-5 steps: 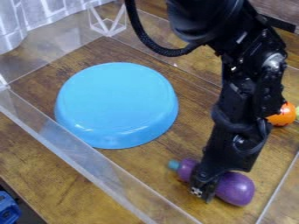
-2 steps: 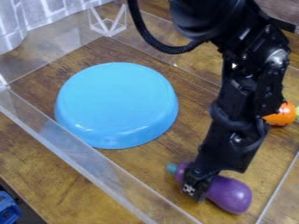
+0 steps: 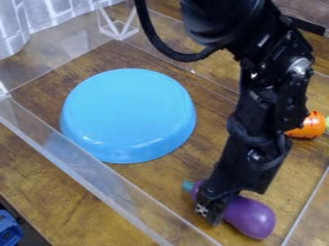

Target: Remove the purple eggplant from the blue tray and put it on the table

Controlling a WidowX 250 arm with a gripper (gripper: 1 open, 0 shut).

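One purple eggplant (image 3: 249, 219) lies on the table (image 3: 85, 200) at the near right, outside the blue tray, its teal stem end pointing left, close to the clear near wall (image 3: 118, 188). Over its left part comes the black gripper (image 3: 210, 204), reaching down from the far side; its fingertips overlap the eggplant, but how far open they are, and whether they grip it, cannot be told. The table is brown wood grain, lighter toward the near side. Left of the arm sits the round blue tray (image 3: 129, 114). At the right, an orange toy (image 3: 311, 126) is partly hidden by the arm and cut off by the edge. A blue object (image 3: 10, 229) at the near left is cut off too. Whitish fabric (image 3: 38, 17) fills the far left corner, beside a white frame-like piece (image 3: 119, 21).
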